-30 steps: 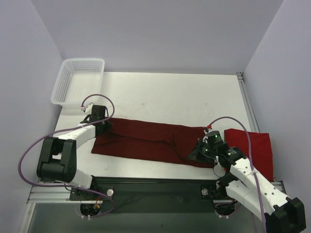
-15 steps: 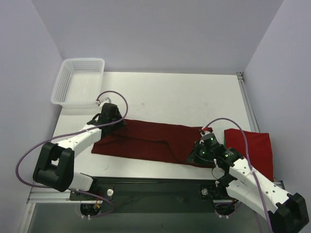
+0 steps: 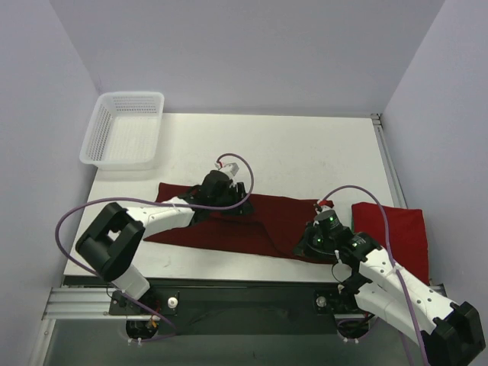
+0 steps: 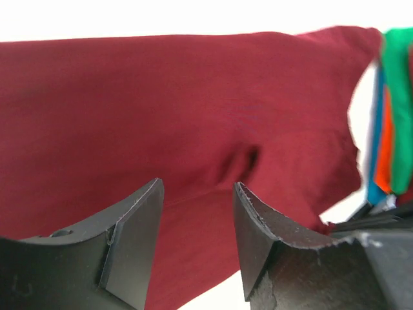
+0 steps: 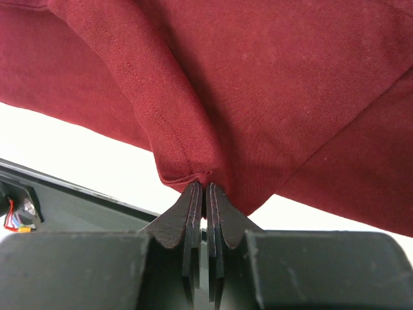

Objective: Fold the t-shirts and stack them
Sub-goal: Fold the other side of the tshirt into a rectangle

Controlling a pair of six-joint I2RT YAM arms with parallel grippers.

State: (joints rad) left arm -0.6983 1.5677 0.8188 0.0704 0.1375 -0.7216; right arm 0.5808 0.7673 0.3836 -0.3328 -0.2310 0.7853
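Laid across mid-frame on the surface (image 3: pixel 305 152), the dark maroon t-shirt (image 3: pixel 259 217) is pinched at its lower-right corner by the closed right tool (image 3: pixel 307 245), the left tool (image 3: pixel 239 200) held open over it; so shallow a pinch could be lost under tension.

White surface (image 3: pixel 305 152), pretty bare. A maroon shirt (image 3: pixel 267 221) is stretched out long across the near half, a red shirt (image 3: pixel 404 229) lies by the right edge, and a basket (image 3: pixel 126 130) sits at the far left corner.
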